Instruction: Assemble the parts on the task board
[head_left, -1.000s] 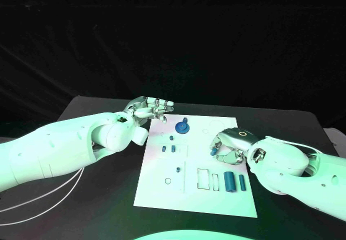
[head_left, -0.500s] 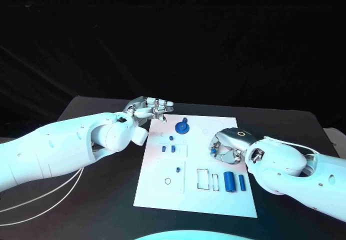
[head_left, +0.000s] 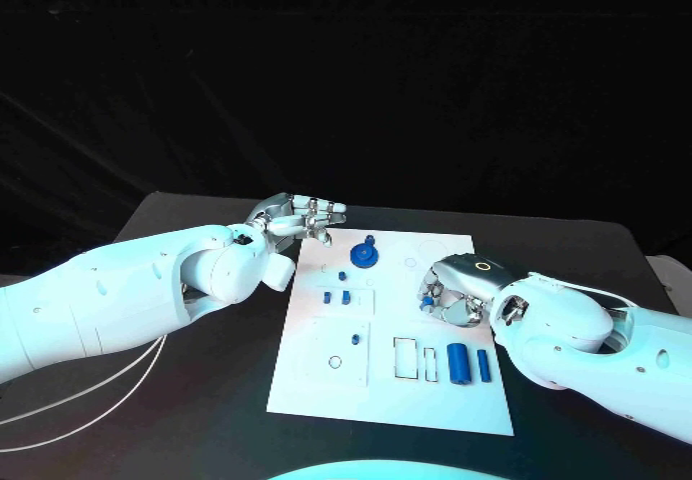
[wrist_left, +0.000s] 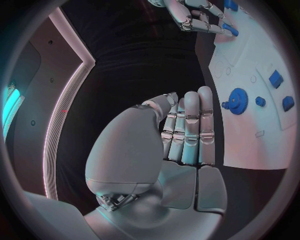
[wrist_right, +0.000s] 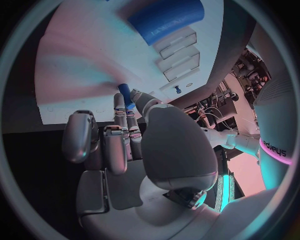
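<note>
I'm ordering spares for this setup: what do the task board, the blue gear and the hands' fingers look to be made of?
The task board looks like a thin, rigid white plate with a matte face, plastic or coated sheet; I can't tell which. The blue gear seems moulded or printed plastic: one even colour, dull surface. The left hand has fingers that look like brushed metal, silvery with soft highlights.

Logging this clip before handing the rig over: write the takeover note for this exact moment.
Left robot hand: empty, fingers apart, raised off the task board's far left corner.
Right robot hand: pinching a small blue peg over the board's right side.
Blue gear sits at the far end; two blue cylinders lie near the rectangular slots.
Left to do: place the peg, then the loose parts.
</note>
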